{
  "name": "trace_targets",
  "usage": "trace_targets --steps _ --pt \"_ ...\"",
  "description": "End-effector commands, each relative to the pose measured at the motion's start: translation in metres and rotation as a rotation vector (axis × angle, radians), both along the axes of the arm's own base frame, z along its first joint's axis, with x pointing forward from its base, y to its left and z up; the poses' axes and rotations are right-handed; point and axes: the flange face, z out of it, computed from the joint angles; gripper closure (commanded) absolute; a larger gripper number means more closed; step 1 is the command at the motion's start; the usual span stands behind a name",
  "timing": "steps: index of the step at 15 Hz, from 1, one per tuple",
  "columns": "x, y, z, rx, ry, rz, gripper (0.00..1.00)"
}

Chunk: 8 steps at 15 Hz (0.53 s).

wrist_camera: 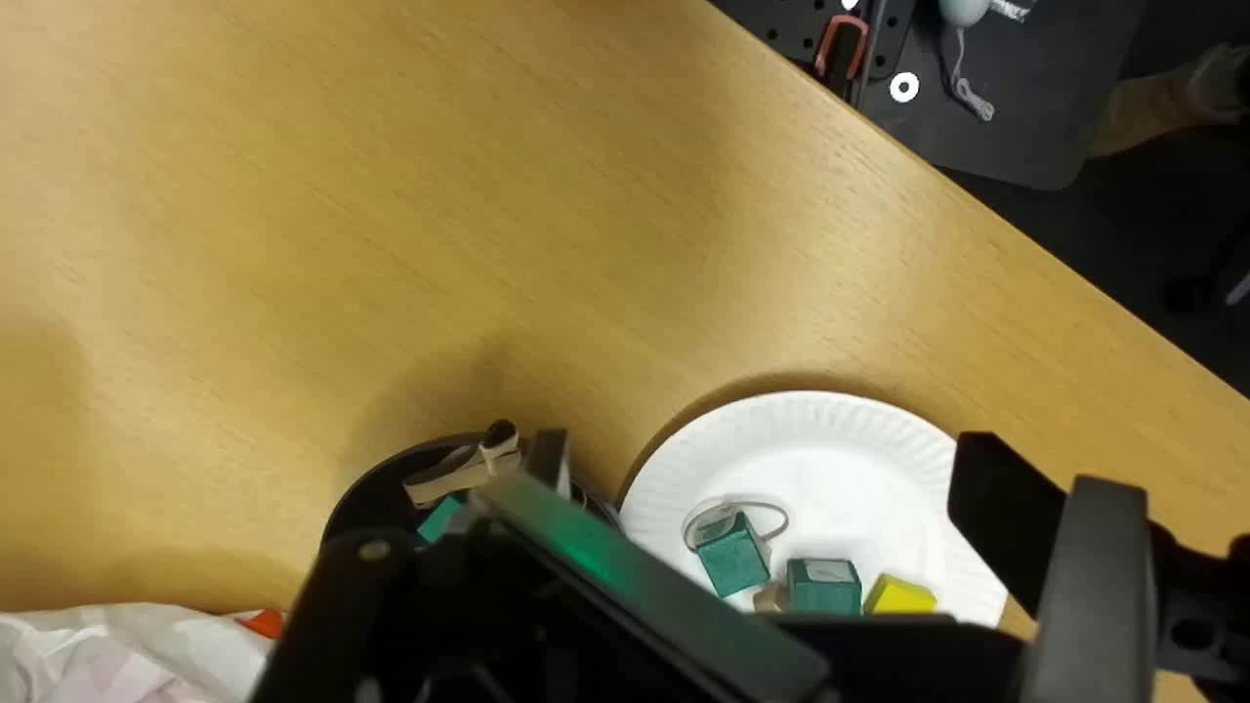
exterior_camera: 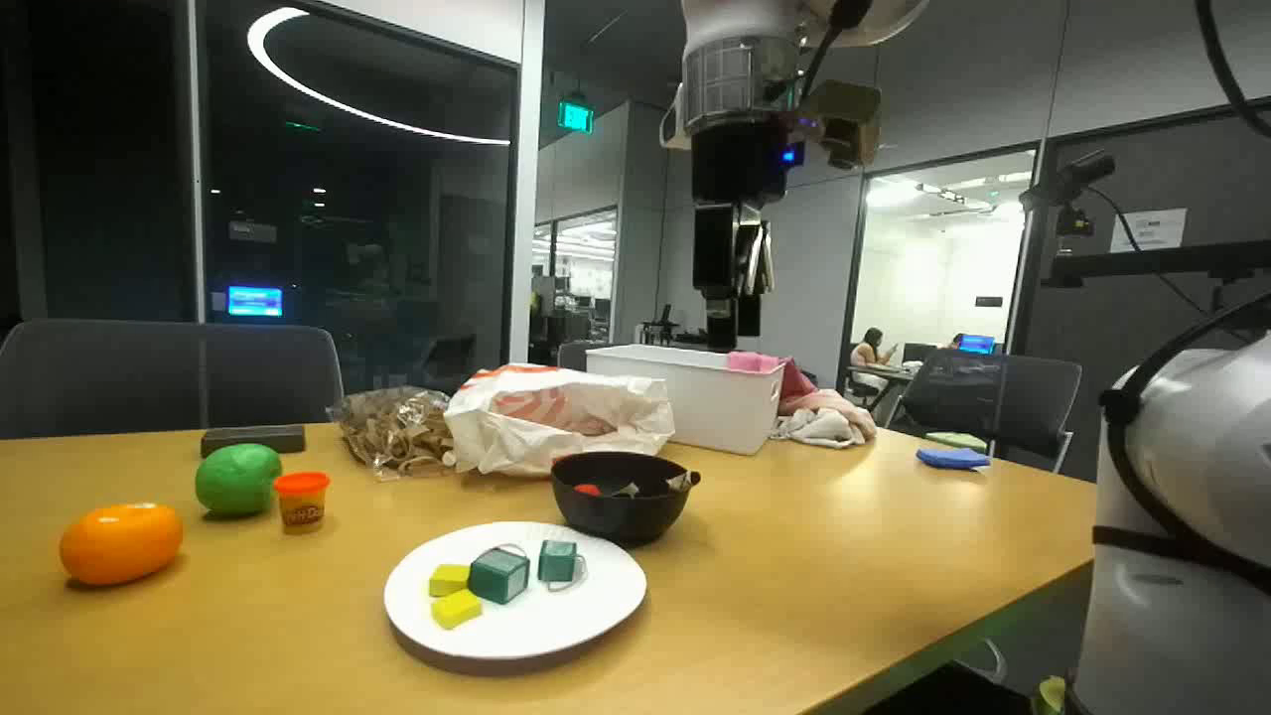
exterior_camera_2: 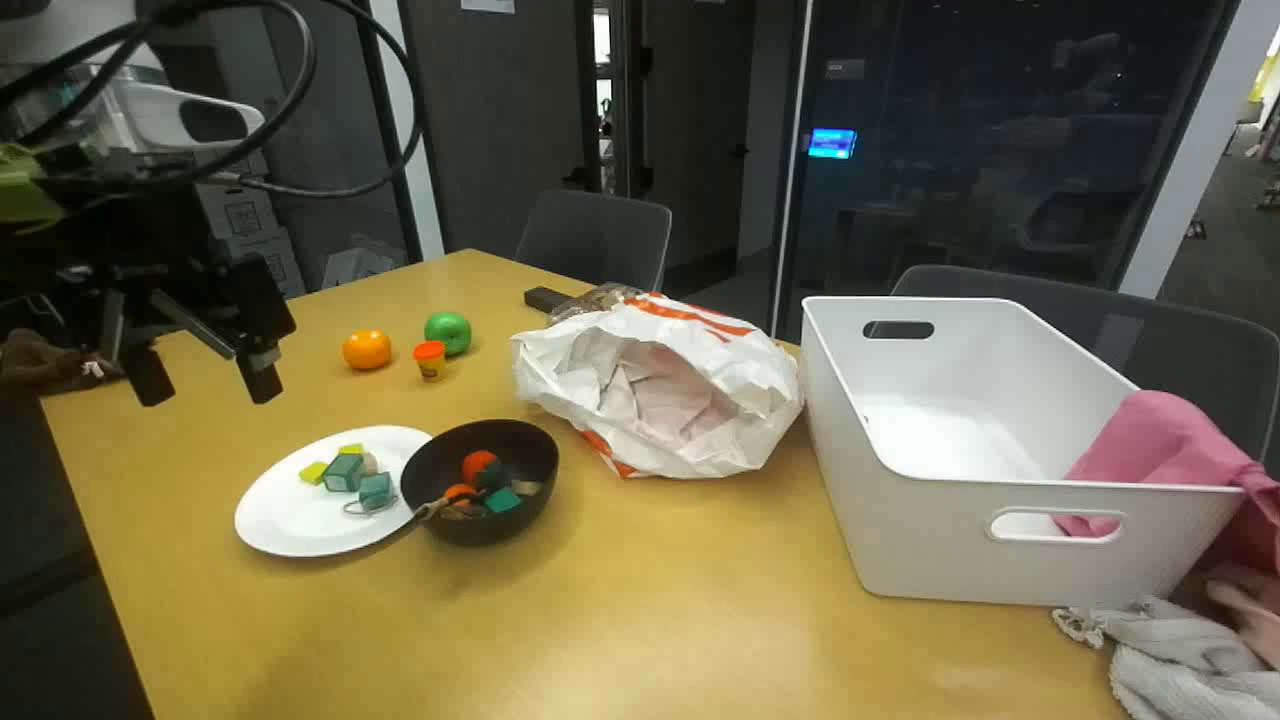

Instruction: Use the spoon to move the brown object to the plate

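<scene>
Wrist view is showing parted, empty fingers (wrist_camera: pixel 1006 522), the bowl (wrist_camera: pixel 371 498) sitting beside the plate (wrist_camera: pixel 859 459), presumably for shortening transfers.

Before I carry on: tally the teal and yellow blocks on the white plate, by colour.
Teal blocks on the plate: 2
Yellow blocks on the plate: 2
Total: 4
</scene>
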Motion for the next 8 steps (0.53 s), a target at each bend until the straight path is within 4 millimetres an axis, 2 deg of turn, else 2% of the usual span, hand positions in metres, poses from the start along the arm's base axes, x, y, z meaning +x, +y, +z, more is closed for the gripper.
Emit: trace_targets --steps 1,6,8 --pt "0.0004 0.0005 0.0027 0.001 -0.005 0.0 0.0" --pt "0.0004 0.0012 0.01 0.005 -0.021 0.002 0.0" --pt "0.0095 -0.0002 0.0013 0.036 0.004 -0.006 0.0"
